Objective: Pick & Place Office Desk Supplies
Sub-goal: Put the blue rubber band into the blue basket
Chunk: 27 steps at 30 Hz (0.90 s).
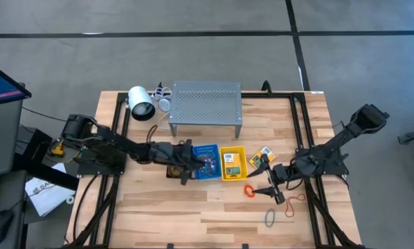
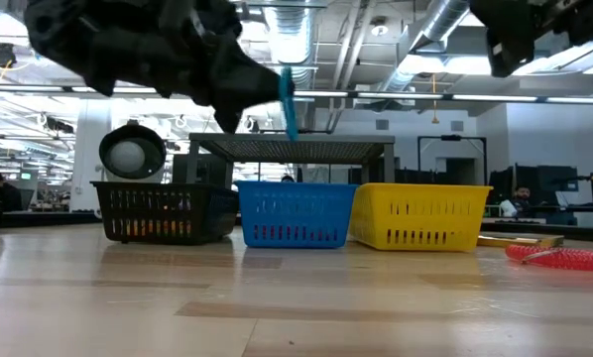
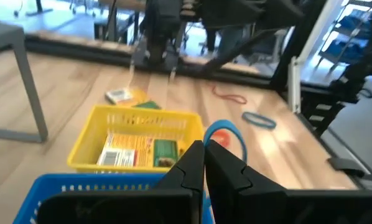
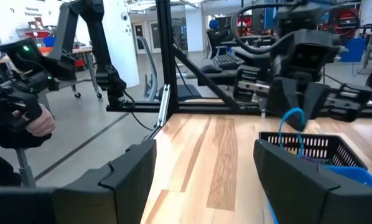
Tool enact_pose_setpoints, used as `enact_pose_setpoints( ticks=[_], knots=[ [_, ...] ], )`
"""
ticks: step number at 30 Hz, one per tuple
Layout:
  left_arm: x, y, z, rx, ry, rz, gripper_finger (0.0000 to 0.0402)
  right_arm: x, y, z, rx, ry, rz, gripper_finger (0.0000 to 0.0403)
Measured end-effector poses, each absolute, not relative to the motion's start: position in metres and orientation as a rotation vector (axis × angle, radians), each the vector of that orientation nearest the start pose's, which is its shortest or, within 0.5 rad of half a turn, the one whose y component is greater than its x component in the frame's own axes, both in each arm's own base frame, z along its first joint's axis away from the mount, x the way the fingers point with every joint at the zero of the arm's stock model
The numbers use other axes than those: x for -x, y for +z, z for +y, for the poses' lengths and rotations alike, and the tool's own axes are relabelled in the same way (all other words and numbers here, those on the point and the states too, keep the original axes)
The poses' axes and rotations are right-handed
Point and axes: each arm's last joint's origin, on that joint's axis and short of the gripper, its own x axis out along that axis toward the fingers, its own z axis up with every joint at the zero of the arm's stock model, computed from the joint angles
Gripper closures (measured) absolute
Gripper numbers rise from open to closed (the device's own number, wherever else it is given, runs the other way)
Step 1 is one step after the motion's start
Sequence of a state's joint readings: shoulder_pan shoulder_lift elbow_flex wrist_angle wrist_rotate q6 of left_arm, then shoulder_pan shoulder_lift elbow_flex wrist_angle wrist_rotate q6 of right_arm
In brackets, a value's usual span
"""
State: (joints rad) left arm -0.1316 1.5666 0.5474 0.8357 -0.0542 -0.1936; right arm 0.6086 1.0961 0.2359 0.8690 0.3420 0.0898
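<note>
My left gripper (image 1: 187,168) hovers over the near rim of the blue basket (image 1: 208,161), shut on a thin blue rubber band (image 2: 288,99). Beside it stand a black basket (image 2: 163,212) and a yellow basket (image 3: 96,144) with a crayon box (image 3: 136,152) lying flat inside. Another crayon box (image 1: 262,158) lies on the table. My right gripper (image 4: 204,149) is open above the table, near an orange band (image 1: 250,190). A red band (image 1: 297,200) and a grey-blue band (image 1: 271,218) lie flat nearby. My left gripper pinches the blue rubber band between its two fingertips (image 3: 195,155), coming from the side and nearly level. The loop (image 3: 236,132) sticks out beyond the tips and hangs slack (image 4: 295,121), lifted clear above the blue basket.
The grey perforated shelf (image 1: 205,102) stands behind the baskets, with a white cylinder (image 1: 141,102) to its left. A black frame (image 1: 304,138) runs along the table's sides. Bare wood stretches along the near edge. A person's hand (image 4: 30,118) holds a controller beyond the table.
</note>
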Motion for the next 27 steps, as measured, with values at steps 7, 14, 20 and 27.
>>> enact_pose_setpoints(
  ticks=[7, 14, 20, 27],
  knots=[
    [-0.304, 0.173, -0.037, 0.174, -0.045, 0.268, 0.0399, -0.180, 0.178, 0.113, -0.072, 0.264, 0.013, 0.0138],
    [-0.306, 0.169, -0.031, 0.206, 0.021, 0.355, 0.0399, -0.188, 0.173, 0.108, -0.060, 0.224, -0.009, 0.0138],
    [-0.306, 0.168, -0.029, 0.202, 0.066, 0.373, 0.0399, -0.189, 0.174, 0.106, -0.063, 0.213, -0.018, 0.0138],
    [-0.305, 0.165, -0.024, 0.227, 0.091, 0.397, 0.0399, -0.189, 0.174, 0.106, -0.065, 0.213, -0.021, 0.0138]
  ],
)
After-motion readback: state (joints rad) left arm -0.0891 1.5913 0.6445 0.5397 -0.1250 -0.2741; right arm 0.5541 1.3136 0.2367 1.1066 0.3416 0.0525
